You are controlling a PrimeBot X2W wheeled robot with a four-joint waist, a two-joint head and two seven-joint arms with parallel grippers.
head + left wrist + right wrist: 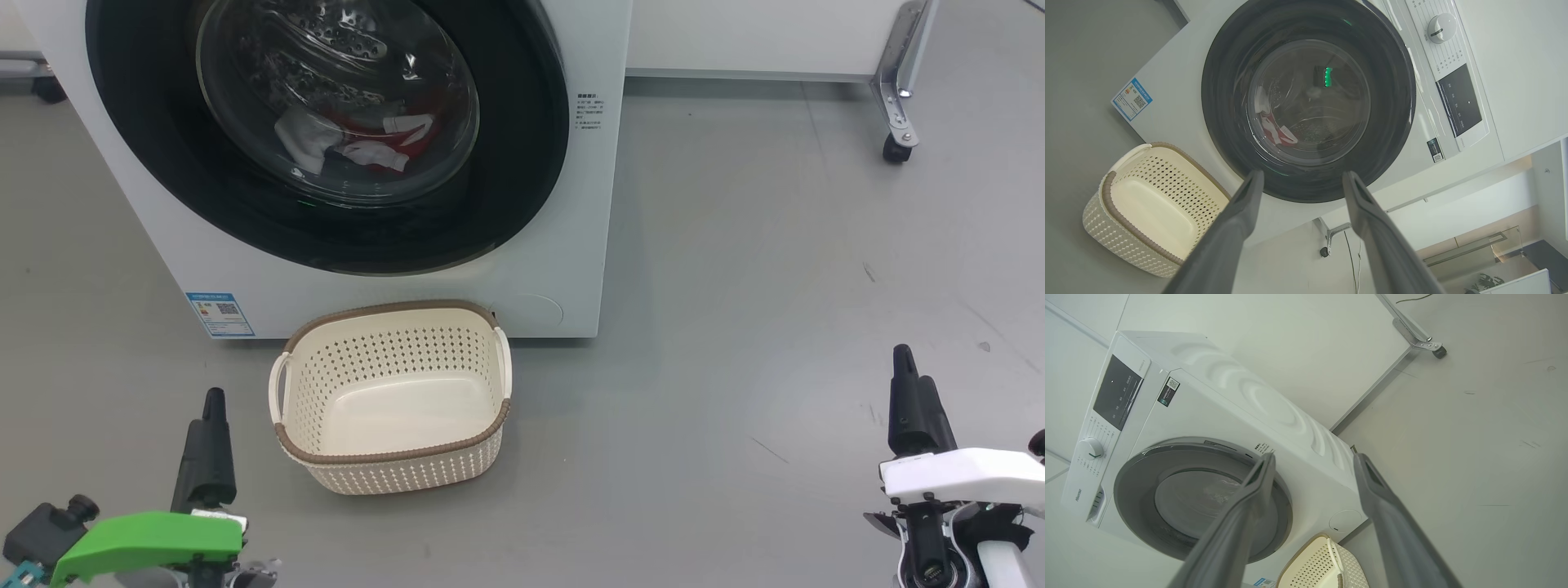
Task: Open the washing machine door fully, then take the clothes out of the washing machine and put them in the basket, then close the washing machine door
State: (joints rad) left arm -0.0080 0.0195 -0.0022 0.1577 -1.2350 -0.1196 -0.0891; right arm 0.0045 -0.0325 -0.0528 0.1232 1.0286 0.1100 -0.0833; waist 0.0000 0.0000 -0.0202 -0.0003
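Observation:
The white washing machine (pixel 575 269) stands at the top of the head view. Its door (pixel 522 163) lies flush against the front, black rim around a glass bowl. Behind the glass lie red and white clothes (pixel 367 143), also visible in the left wrist view (pixel 1274 128). The cream basket (pixel 408 474) with a brown rim sits on the floor just in front of the machine, with nothing in it. My left gripper (pixel 214 400) hovers left of the basket, open and holding nothing (pixel 1303 174). My right gripper (pixel 913 367) is far to the right, also open and holding nothing (pixel 1314 456).
Grey floor stretches to the right of the machine. A metal leg on a caster wheel (pixel 896 149) stands at the back right under a white panel. Another dark wheel (pixel 47 90) sits behind the machine's left side. The control knob (pixel 1440 27) is on the machine's top panel.

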